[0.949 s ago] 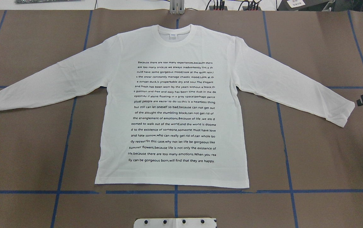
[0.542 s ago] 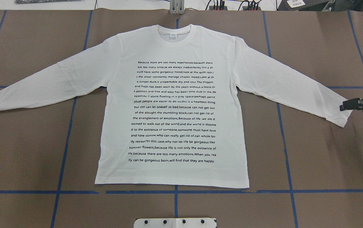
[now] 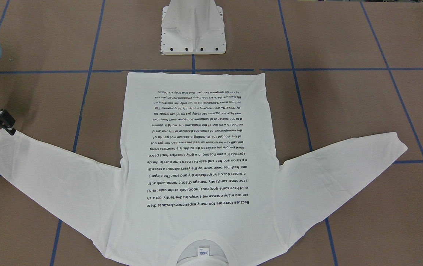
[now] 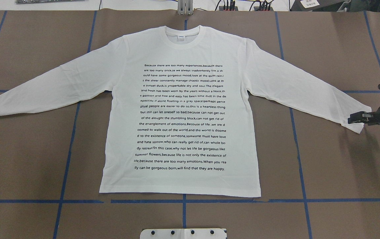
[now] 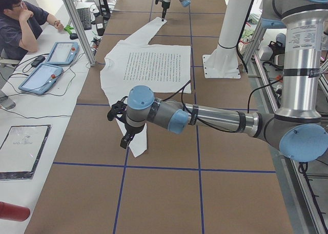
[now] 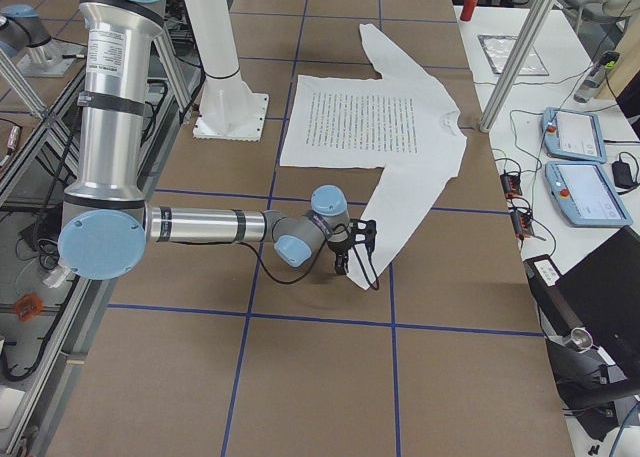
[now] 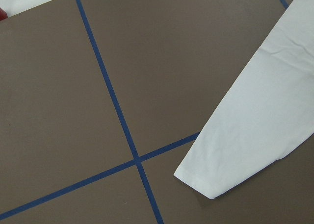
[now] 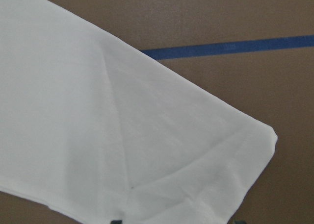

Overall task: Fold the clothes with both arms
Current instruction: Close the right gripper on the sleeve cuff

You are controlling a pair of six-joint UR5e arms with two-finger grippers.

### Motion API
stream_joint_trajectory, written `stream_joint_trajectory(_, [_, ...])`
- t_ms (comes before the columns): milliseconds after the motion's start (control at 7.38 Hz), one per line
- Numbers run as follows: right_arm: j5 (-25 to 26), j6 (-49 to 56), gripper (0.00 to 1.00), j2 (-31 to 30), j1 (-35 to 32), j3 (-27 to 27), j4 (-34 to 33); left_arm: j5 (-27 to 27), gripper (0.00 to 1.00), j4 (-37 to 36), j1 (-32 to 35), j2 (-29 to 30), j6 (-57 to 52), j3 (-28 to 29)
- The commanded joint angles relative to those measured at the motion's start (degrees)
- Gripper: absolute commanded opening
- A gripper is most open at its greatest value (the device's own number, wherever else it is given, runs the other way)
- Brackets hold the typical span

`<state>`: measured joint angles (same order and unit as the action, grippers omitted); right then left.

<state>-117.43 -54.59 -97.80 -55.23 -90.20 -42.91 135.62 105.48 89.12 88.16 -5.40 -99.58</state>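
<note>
The shirt (image 4: pixel 180 46) lies flat and print-up across the middle of the surface (image 4: pixel 326 166) with its sleeves out to both sides. The right hand (image 4: pixel 357 118) is spread over the cuff (image 4: pixel 362 124) at the right edge of the overhead view, and its wrist view shows two dark tips well apart at the bottom of the frame. The left hand (image 5: pixel 124 137) shows only in the side view, near the other cuff (image 7: pixel 206 180), and I cannot tell whether it is spread or pressed together. To start the fold well, the right hand should probably pinch both layers close to the cuff's corner, then lift only enough to carry the sleeve in over the chest without dragging the body.
</note>
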Motion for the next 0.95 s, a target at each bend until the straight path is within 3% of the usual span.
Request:
stream_joint_trajectory(0, [0.27, -0.08, 0.74, -0.64, 0.21, 0.46, 0.11, 0.09, 1.00, -0.01, 0.00, -0.09, -0.05, 0.00])
stream_joint_trajectory(136, [0.27, -0.08, 0.72, -1.16, 0.21, 0.37, 0.11, 0.00, 1.00, -0.01, 0.00, -0.09, -0.05, 0.00])
stream_joint_trajectory(407, [0.27, -0.16, 0.49, -1.17, 0.39, 0.46, 0.02, 0.09, 1.00, -0.01, 0.00, 0.00, -0.05, -0.09])
stream_joint_trajectory(814, [0.27, -0.16, 0.36, -1.17, 0.39, 0.72, 0.02, 0.09, 1.00, -0.01, 0.00, 0.00, -0.05, 0.00])
